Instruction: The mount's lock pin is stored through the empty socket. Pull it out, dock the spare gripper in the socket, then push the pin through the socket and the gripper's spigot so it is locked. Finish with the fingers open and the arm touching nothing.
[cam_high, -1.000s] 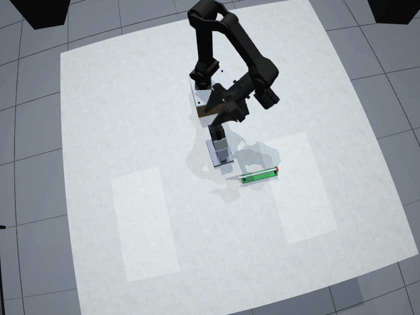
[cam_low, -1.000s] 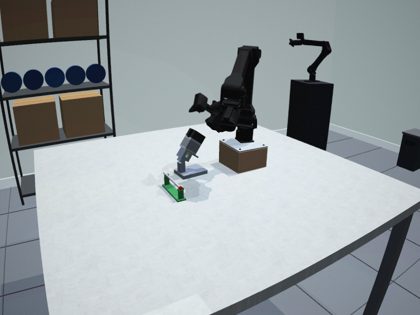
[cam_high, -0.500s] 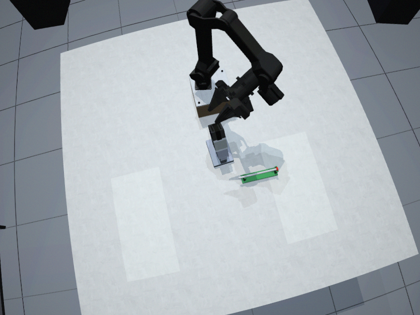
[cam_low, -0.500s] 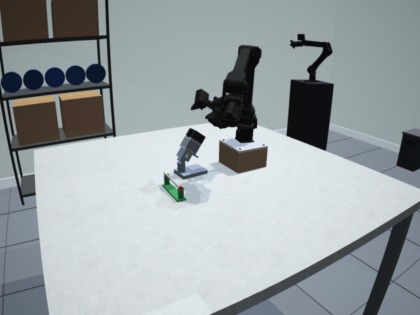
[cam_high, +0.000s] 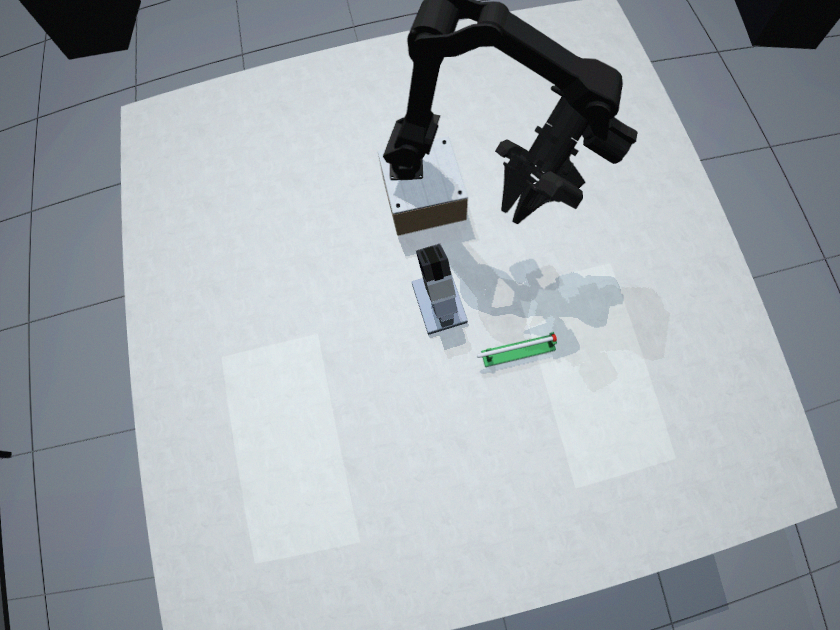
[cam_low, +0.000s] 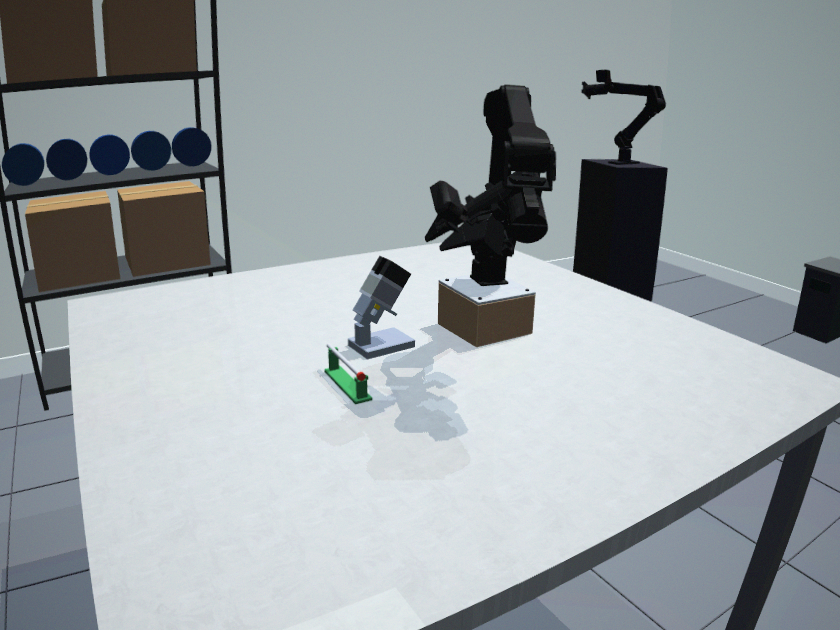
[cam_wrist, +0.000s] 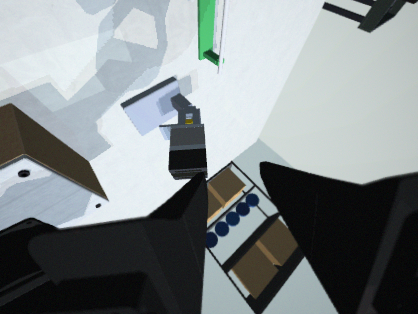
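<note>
The spare gripper (cam_high: 441, 290) (cam_low: 384, 286) (cam_wrist: 187, 159), a grey block with a black end, sits tilted on the small grey mount (cam_high: 420, 298) (cam_low: 396, 339) (cam_wrist: 145, 117). A small yellow patch shows at its lower end; how deep it sits in the socket is hidden. The lock pin (cam_high: 519, 345) (cam_low: 344, 361), white with a red head, lies across the posts of the green rack (cam_high: 519, 354) (cam_low: 346, 385) (cam_wrist: 206, 30), apart from the mount. My gripper (cam_high: 509, 216) (cam_low: 434, 244) (cam_wrist: 232, 173) is partly open and empty, raised above the table, away from the spare gripper and the pin.
The brown base block (cam_high: 430, 218) (cam_low: 461, 315) (cam_wrist: 40, 145) with its white top plate stands under my arm's base, behind the mount. In the background are a shelf (cam_low: 111, 177) with boxes and blue discs, and a second arm on a black pedestal (cam_low: 617, 230).
</note>
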